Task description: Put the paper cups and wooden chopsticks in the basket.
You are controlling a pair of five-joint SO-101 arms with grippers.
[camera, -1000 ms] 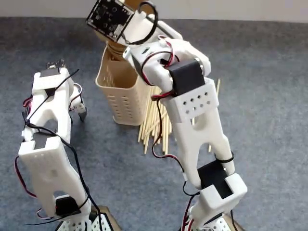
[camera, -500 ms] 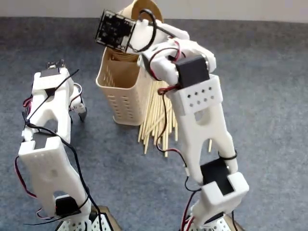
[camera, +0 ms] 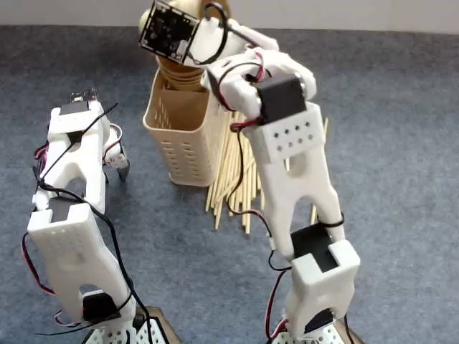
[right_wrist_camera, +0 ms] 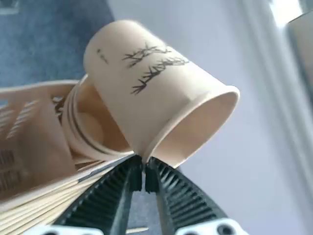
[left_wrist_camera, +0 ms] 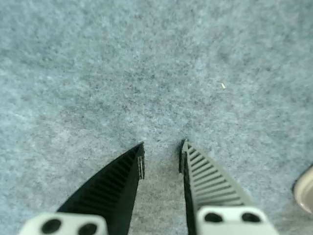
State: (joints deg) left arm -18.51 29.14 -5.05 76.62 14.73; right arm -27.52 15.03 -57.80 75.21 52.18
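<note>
Paper cup (right_wrist_camera: 156, 98) rim between right fingers (right_wrist_camera: 115, 196), just above basket (camera: 183, 150) edge.

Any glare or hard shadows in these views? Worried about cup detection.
Right wrist view: blown-out bright patch in the background beyond the paper cup, cup itself not washed out; high view: even light on the carpet, no hard shadows; left wrist view: flat light, no glare.

cup (right_wrist_camera: 156, 105): matt paper | basket (camera: 188, 154): plastic | chopsticks (camera: 219, 197): wood | table (left_wrist_camera: 146, 73): rough cloth
</note>
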